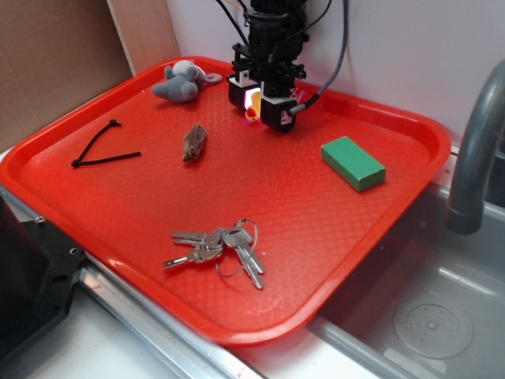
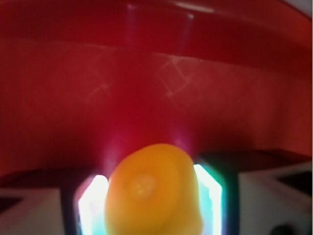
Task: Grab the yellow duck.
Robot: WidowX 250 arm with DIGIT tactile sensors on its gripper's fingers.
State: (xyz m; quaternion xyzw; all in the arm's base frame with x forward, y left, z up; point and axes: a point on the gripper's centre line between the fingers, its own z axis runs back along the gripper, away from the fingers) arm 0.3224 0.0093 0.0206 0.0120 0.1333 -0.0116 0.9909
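The yellow duck (image 1: 252, 103) shows as a small glossy yellow shape with a red-orange spot, wedged between the two black fingers of my gripper (image 1: 256, 108) near the far rim of the red tray (image 1: 331, 237). In the wrist view the yellow duck (image 2: 152, 191) fills the lower middle, its round underside toward the camera, pressed on both sides by the bright fingers (image 2: 211, 196). My gripper (image 2: 152, 196) is shut on it. The duck seems to hang just above the tray floor.
On the tray lie a grey plush toy (image 1: 183, 80) at the back left, a brown scrap (image 1: 194, 141), a black cord (image 1: 102, 150), a green block (image 1: 353, 163) at right and a bunch of keys (image 1: 217, 249) in front. A grey faucet (image 1: 473, 150) and sink (image 1: 426, 316) stand right.
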